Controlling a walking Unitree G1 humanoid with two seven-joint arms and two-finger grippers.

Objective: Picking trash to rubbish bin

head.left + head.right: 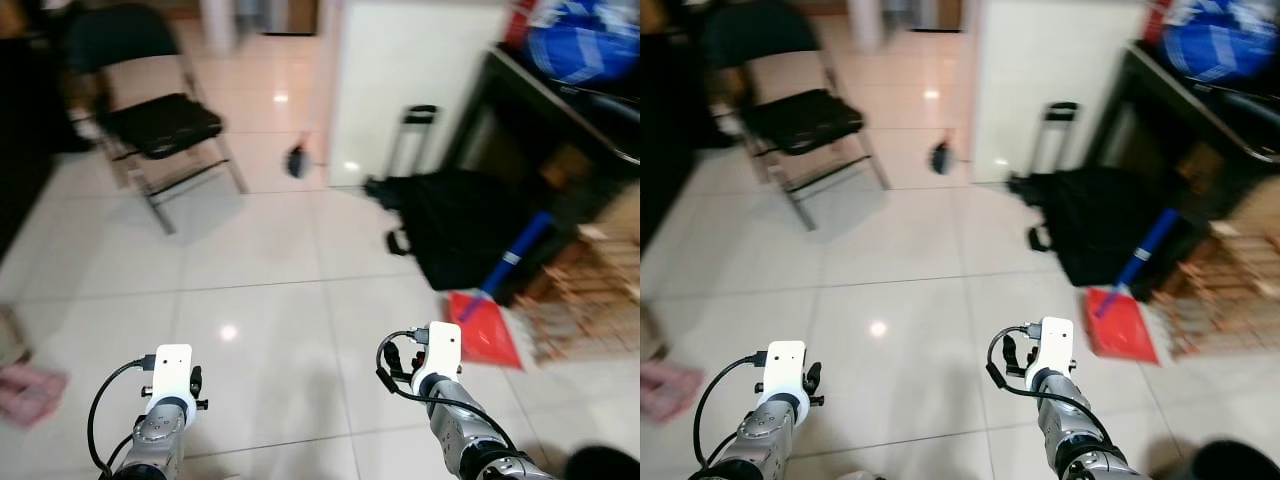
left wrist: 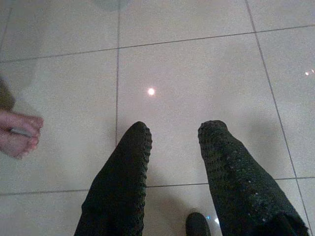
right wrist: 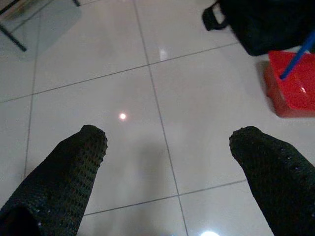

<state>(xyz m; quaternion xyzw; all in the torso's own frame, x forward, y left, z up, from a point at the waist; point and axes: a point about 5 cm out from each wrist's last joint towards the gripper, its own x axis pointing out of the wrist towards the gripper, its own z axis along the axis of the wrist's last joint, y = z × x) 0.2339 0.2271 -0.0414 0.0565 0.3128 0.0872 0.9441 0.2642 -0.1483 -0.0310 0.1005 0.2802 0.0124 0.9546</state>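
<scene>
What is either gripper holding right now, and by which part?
Nothing is held. The left gripper and the right gripper are both open over the bare tiled floor, with only tile between their fingers.

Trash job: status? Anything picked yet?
Nothing looks done. Left gripper and right gripper are both open and empty over bare floor tiles. A small dark object lies past the chair, possibly trash; too blurred to tell. Left: find trash, grasp it, carry it to a bin.
</scene>
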